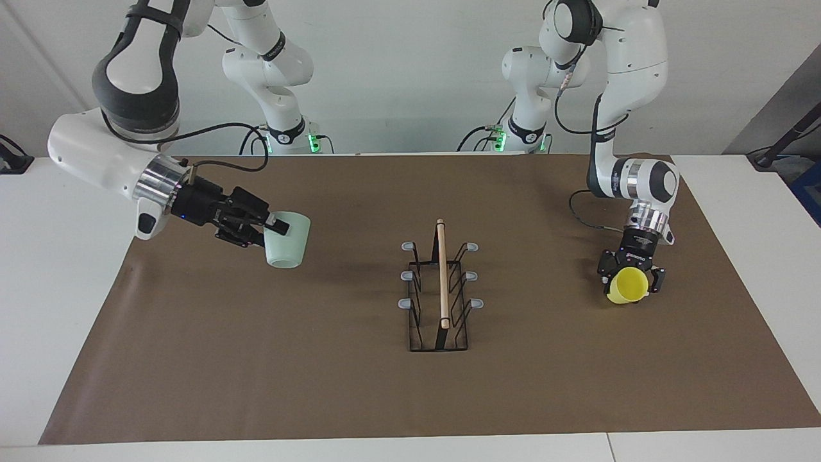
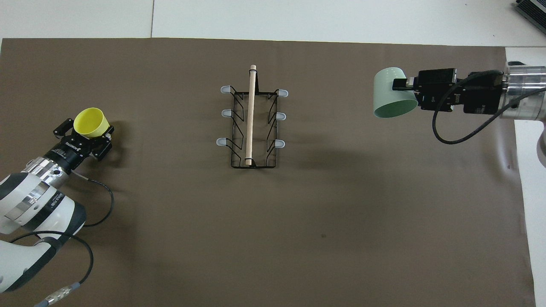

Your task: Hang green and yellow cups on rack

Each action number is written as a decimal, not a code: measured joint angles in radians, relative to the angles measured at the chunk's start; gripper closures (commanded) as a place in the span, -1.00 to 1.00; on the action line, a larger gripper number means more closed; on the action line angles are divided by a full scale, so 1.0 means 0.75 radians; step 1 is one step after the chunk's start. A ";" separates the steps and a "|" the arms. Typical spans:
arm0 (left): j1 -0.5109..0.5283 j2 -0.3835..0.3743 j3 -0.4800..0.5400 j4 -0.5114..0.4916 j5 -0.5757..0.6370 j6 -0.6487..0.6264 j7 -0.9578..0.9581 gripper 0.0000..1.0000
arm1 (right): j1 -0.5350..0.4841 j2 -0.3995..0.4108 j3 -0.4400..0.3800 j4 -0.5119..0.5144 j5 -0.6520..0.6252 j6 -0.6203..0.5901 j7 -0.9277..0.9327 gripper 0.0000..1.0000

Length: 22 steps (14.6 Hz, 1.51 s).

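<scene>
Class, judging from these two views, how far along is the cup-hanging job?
Done: both cups are gripped. In hand: the right gripper holds the green cup in the air; the left gripper holds the yellow cup. Left: both must go onto the rack, whose prongs are all bare.

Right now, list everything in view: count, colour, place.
Green cup: one, pale mint green, held in the air over the mat toward the right arm's end, mouth tipped sideways.
Yellow cup: one, bright yellow, held low over the mat toward the left arm's end.
Rack: one, black wire with a light wooden rod and six grey-tipped prongs, mid-mat, no cup on it.
Mat: one, brown, covering the white table.
Right claw: one, black, shut on the green cup.
Left claw: one, black, shut on the yellow cup.
</scene>
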 measured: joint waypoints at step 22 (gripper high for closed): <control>0.189 -0.514 -0.191 -0.035 0.961 0.055 -0.285 0.25 | 0.632 -0.307 0.012 -0.722 1.732 0.773 -2.331 1.00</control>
